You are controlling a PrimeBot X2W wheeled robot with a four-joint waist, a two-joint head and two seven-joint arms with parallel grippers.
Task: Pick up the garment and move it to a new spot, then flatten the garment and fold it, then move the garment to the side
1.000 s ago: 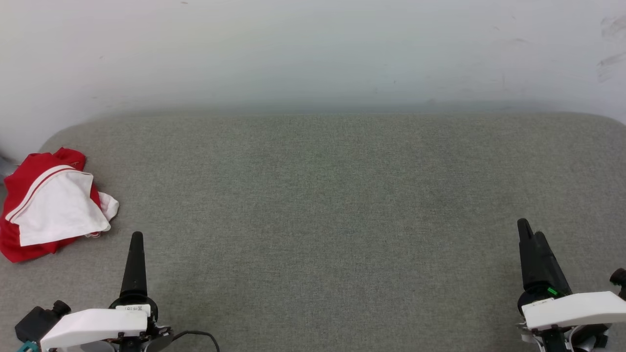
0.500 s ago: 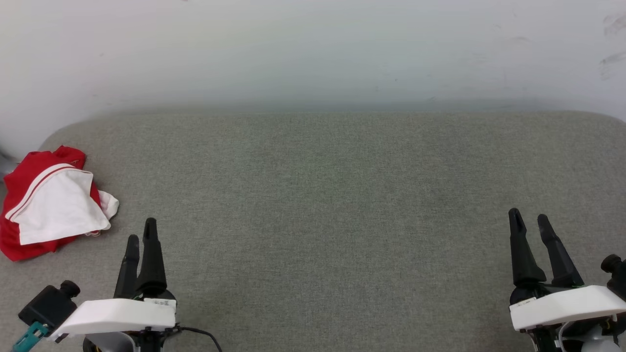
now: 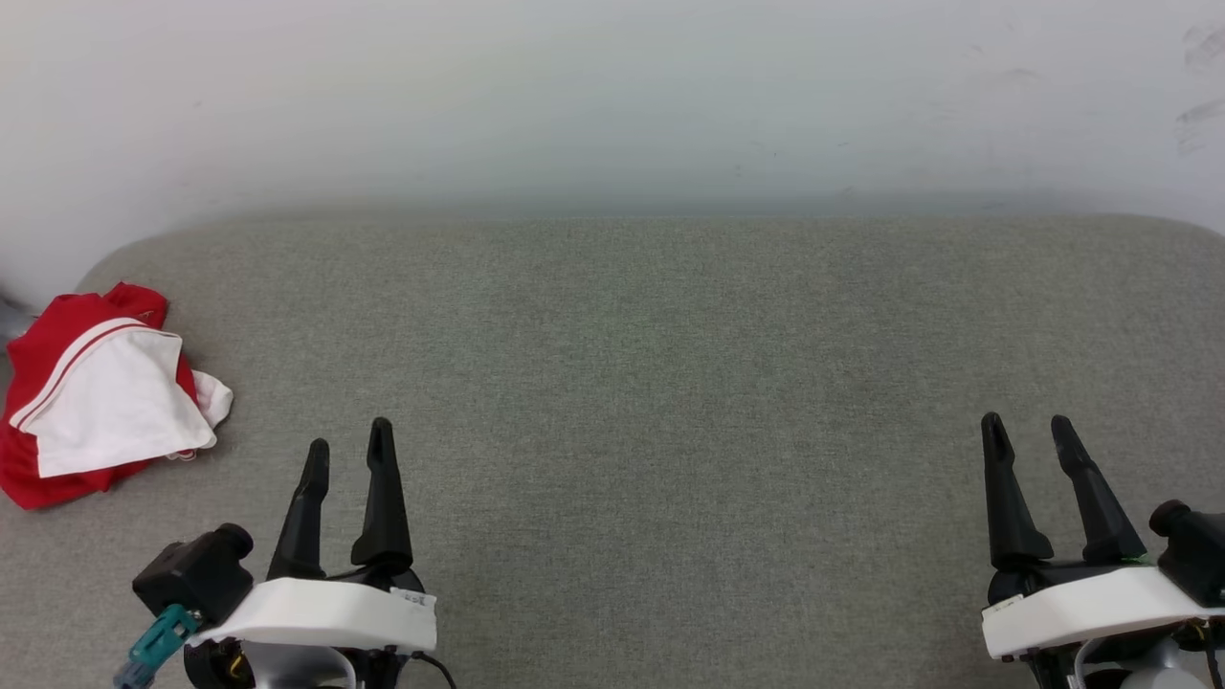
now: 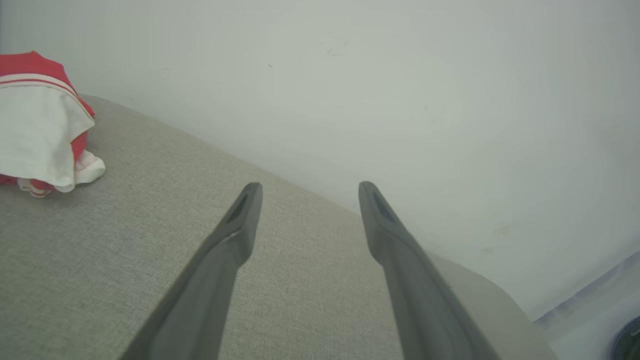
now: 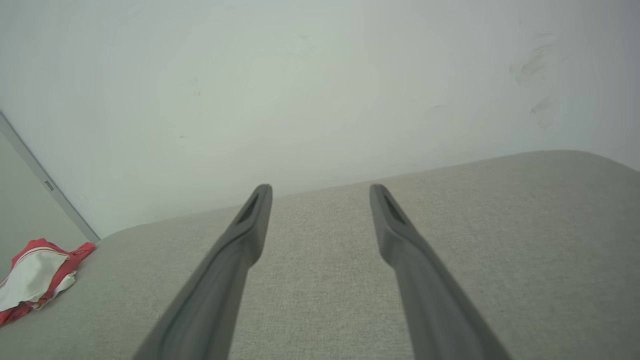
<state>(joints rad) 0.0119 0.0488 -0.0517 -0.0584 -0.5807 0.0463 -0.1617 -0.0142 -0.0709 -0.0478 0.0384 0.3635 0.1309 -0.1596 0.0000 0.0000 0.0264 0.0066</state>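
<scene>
Head view has our jaws nearest, along the bottom edge. The left jaws stand spread and empty. Over the last second they have swung inward, away from the garment's side, and turned from edge-on so that both fingers (image 3: 381, 488) show. The right jaws, at the lower right, are also spread and empty; they too have turned from edge-on and have barely shifted place. Beyond them stretches the grey counter (image 3: 670, 383). The garment (image 3: 96, 411) lies crumpled at the counter's left edge, a white sleeve over red cloth, well apart from both jaws. Behind everything stands the pale wall (image 3: 612, 96). We judge that the task has hardly begun: nothing is gripped. The left jaws now point past the heap, so they will need to come back left to it.
</scene>
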